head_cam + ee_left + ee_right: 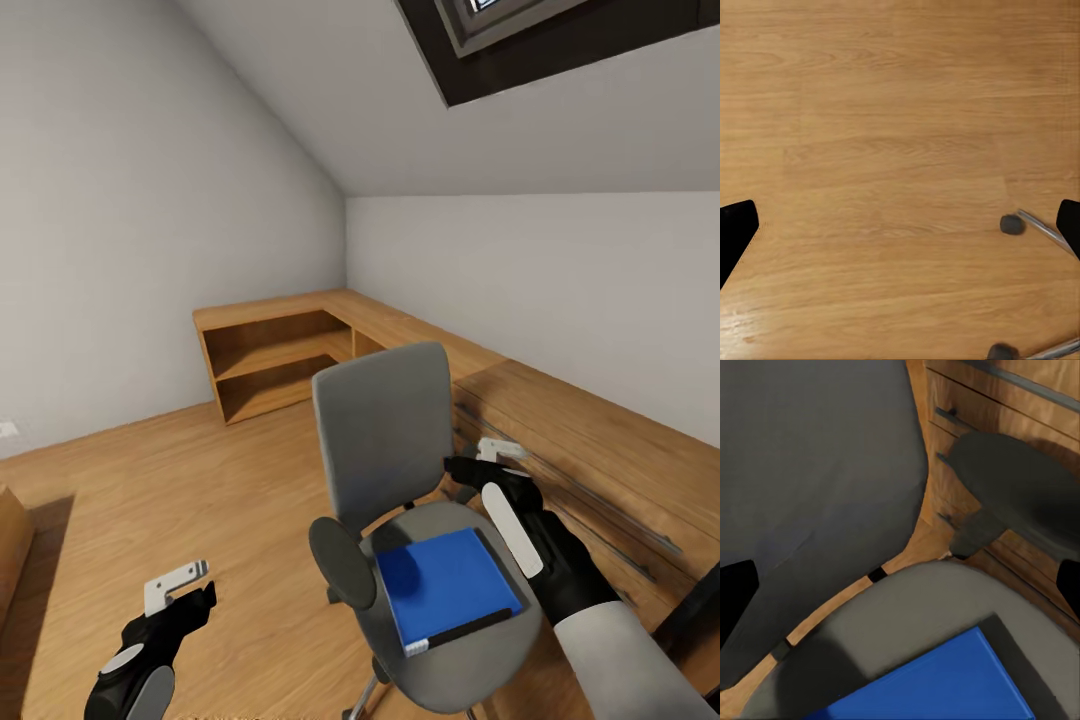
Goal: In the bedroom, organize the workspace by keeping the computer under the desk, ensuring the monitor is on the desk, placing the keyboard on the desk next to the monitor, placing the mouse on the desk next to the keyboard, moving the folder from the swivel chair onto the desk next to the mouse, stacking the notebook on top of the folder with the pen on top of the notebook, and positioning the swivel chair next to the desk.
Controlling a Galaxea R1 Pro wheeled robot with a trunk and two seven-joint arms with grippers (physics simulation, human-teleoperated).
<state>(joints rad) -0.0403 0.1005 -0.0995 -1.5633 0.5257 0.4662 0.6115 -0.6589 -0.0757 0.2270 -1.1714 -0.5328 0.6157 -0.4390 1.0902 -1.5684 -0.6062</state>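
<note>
Right claw (487, 462) agape, empty, over chair-borne folder (445, 586), beside wooden drawers (600, 470).

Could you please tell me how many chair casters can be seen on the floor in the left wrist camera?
2: one caster at a chrome leg's end, another caster at the frame's edge. Others may be hidden.

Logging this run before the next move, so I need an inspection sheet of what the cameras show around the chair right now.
Surface: wooden floor, bare where seen.
Job's things: blue folder lies flat on the swivel chair seat; chair stands beside a light wooden drawer chest.
Clutter: nothing seen.
Grippers: right gripper open, above the seat near the backrest, holding nothing; left gripper open over the floor, holding nothing.
Cables: nothing seen.
Surroundings: low wooden shelf unit along the wall, sloped ceiling, skylight.
</note>
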